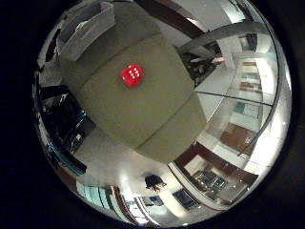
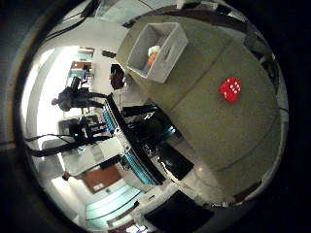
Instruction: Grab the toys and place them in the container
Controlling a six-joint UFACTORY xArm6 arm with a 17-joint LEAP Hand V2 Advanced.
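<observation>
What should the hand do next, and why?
Probably descend toward the red die. It lies alone on the olive cushion, small in both palm views, so the hand looks well above it. The white container, already holding an orange toy, sits further along the cushion.

Matt olive cloth covers the desk (image 1: 143, 109), carrying a red die (image 1: 132, 75) with white pips and a smooth, pale grey plastic container (image 2: 158, 46) with matt walls.
</observation>
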